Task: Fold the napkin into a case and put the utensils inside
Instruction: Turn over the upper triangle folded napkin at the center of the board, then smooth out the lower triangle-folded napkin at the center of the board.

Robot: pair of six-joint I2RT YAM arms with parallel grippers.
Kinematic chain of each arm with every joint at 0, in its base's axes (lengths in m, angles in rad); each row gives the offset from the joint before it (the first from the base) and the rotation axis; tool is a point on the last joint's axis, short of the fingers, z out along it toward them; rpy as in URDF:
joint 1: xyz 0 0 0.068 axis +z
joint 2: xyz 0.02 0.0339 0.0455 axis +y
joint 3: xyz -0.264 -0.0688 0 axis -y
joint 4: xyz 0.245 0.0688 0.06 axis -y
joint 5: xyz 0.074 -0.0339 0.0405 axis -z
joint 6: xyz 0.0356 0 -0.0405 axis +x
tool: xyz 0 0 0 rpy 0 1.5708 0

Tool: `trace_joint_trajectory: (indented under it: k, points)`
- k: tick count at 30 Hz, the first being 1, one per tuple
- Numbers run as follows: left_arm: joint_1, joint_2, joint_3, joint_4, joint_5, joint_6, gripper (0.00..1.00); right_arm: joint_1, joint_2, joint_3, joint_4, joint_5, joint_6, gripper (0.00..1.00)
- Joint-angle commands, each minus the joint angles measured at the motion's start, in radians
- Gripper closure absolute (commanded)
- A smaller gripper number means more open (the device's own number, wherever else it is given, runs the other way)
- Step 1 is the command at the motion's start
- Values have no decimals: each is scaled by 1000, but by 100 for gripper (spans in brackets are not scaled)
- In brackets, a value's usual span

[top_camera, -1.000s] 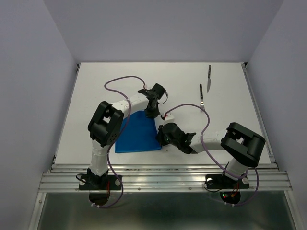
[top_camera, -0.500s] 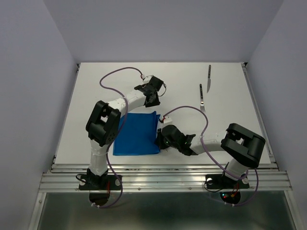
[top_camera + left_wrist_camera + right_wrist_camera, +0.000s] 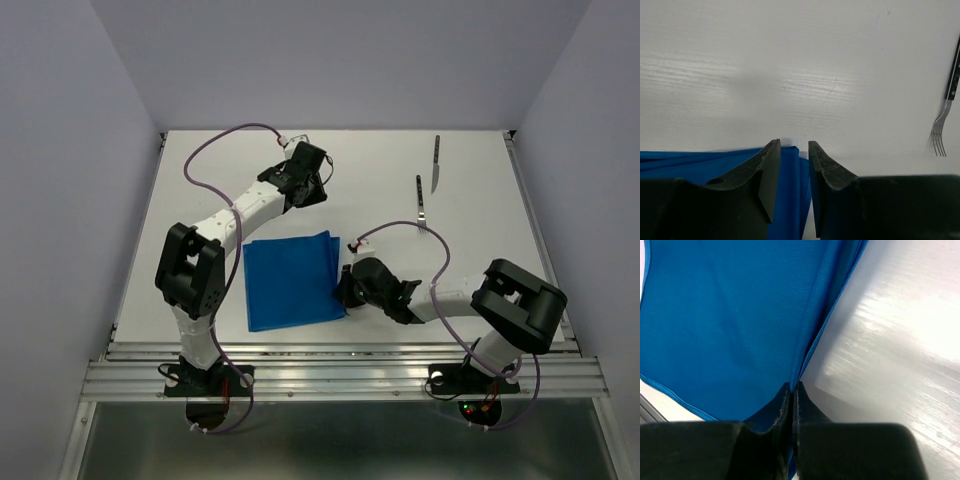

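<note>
White table (image 3: pixel 200 190) bears the napkin (image 3: pixel 290 280) (right hand (image 3: pixel 343 291) pinching its edge, left hand (image 3: pixel 316 190) released).

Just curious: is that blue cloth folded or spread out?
Folded: the napkin shows stacked layers along its right edge.

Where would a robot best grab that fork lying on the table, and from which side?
Probably by the fork's dark handle, coming straight down from above and closing across its narrow width. It lies flat and thin on the table, so nothing could slip underneath. The handle looks broader than the neck, and the knife lies apart from it, leaving room.
</note>
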Motion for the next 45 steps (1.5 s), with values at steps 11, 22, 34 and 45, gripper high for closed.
trace_joint_trajectory:
  k: [11, 22, 34, 45]
  points:
    - [23, -93, -94, 19, 44, 3, 59, -108, -170, -61, -169, 15, -7, 34]
    - [-25, -5, -91, 20, 142, -32, 61, -312, -57, 128, -220, -192, 16, 51]
    - [-65, 160, -15, -3, 156, -56, 61, -331, 149, 290, -224, -218, 36, 57]
    - [-65, 215, 16, -13, 148, -47, 73, -352, 190, 310, -223, -169, 85, 66]
